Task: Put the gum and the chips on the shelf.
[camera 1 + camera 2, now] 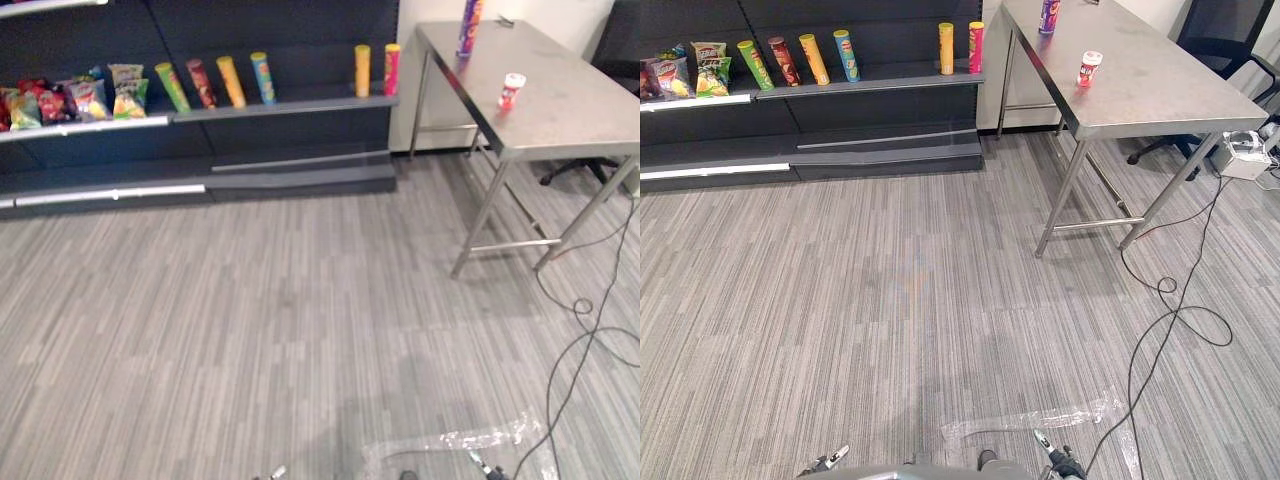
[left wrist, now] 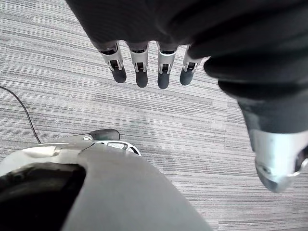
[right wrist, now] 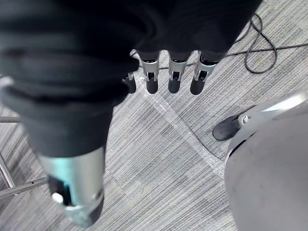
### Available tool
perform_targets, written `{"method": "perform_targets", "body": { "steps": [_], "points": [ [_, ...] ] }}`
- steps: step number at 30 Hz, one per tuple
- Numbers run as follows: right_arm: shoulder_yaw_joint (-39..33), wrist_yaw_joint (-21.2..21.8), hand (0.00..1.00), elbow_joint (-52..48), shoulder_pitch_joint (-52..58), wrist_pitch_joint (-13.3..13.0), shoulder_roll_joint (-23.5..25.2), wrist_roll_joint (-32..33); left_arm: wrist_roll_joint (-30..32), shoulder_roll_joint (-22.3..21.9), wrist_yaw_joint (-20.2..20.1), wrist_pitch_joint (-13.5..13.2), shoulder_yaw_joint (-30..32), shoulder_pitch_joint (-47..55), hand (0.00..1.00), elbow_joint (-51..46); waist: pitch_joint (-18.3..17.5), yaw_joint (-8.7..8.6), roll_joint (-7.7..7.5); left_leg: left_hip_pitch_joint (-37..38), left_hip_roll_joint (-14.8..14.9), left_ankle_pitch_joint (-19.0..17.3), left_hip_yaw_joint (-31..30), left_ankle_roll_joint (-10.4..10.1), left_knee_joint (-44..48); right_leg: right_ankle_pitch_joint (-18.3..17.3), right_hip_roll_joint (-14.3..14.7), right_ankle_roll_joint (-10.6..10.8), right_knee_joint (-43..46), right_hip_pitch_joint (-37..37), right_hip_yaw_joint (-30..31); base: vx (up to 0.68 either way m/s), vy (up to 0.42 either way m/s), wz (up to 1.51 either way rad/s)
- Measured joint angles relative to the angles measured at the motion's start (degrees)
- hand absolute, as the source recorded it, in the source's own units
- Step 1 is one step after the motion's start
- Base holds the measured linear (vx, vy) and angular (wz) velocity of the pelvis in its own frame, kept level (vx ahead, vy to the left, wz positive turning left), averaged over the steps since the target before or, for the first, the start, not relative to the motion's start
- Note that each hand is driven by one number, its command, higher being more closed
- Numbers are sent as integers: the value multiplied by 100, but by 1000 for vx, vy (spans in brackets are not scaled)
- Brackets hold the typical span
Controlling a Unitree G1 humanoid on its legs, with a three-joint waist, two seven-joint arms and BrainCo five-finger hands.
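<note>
Grey striped floor lies between the robot and all it needs. The little red and white gum tub (image 1: 512,90) stands upright on the steel table (image 1: 580,120) at the far right, not far from its left edge. The tall purple chips can (image 1: 470,28) stands farther back on the same table, apart from the gum.

The dark shelf (image 1: 290,106) is at the far left. It holds a row of other cans (image 1: 231,80) and snack bags (image 1: 70,98), with a gap in the row where new things could go.

The left hand (image 2: 141,65) and right hand (image 3: 174,74) hang over the floor with straight fingers, holding nothing. I think that is because the table is too far to reach.
</note>
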Motion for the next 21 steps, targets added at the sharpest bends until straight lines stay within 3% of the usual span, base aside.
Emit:
{"method": "perform_targets", "body": {
  "steps": [13,17,21],
  "points": [
    [23,8,0,-1,-2,-5,-6,-7,0,0,4,-1,0,3,0,0,32,2,-40,-18,7,-1,58,0,0,1,1,-6,-5,-13,-73,-37,-53,0],
    [23,39,0,-43,-59,-10,-11,47,-1,14,4,-2,0,-60,0,-10,137,1,-18,-118,16,2,61,4,38,-138,-8,-216,356,-271,-77,-33,-44,-2],
    [21,94,0,-46,-128,-12,-7,117,-3,40,5,-2,4,-126,0,-15,261,-4,-51,-242,43,14,61,-3,110,-351,-21,-287,789,-563,-76,-7,-56,0]
  ]
}}
